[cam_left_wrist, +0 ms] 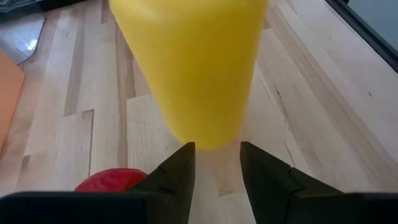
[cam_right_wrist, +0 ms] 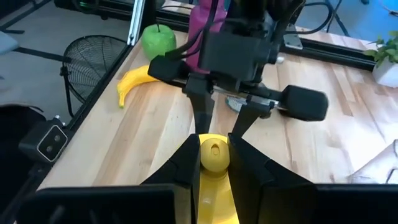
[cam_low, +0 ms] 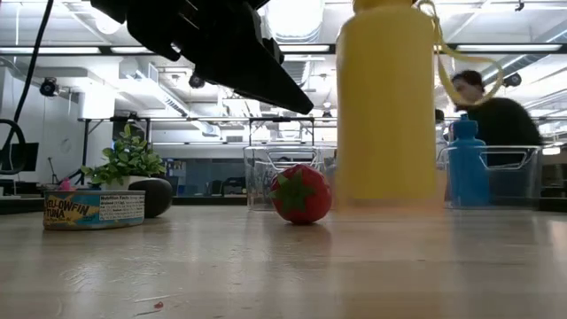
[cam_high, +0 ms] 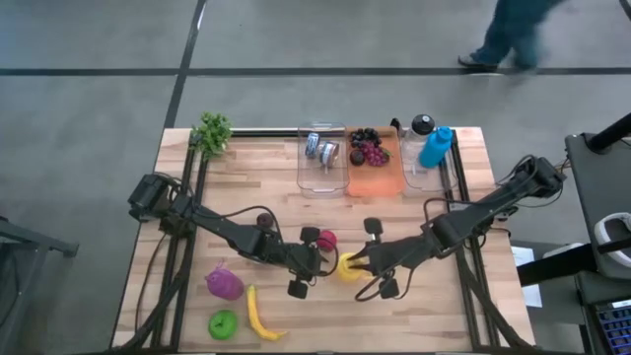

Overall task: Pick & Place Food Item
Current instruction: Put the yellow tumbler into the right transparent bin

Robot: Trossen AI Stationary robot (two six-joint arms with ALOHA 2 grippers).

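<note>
A yellow squeeze bottle (cam_high: 347,266) hangs upright just above the table's middle. In the low view its body (cam_low: 390,106) runs out of the picture's top and its bottom is clear of the wood. My right gripper (cam_right_wrist: 214,149) reaches in from the right and is shut on the bottle. My left gripper (cam_left_wrist: 217,146) faces it from the left, open, its fingertips close to the bottle's lower part (cam_left_wrist: 199,93); whether they touch it, I cannot tell. A red strawberry (cam_low: 301,193) rests on the table just behind. My right gripper pinches the bottle's top end, just below its round cap (cam_right_wrist: 214,180), between its two fingers. The fingers come from the table's right side, slanting down. The bottle hangs upright below the hold, its bottom (cam_low: 390,204) lifted clear of the table.
A banana (cam_high: 258,314), a green apple (cam_high: 223,323) and a purple item (cam_high: 224,284) lie near the front left. A tuna can (cam_low: 93,210) stands left of centre. Clear bins (cam_high: 322,158) and an orange tray (cam_high: 373,163) line the far edge. A person (cam_high: 508,35) walks beyond the table.
</note>
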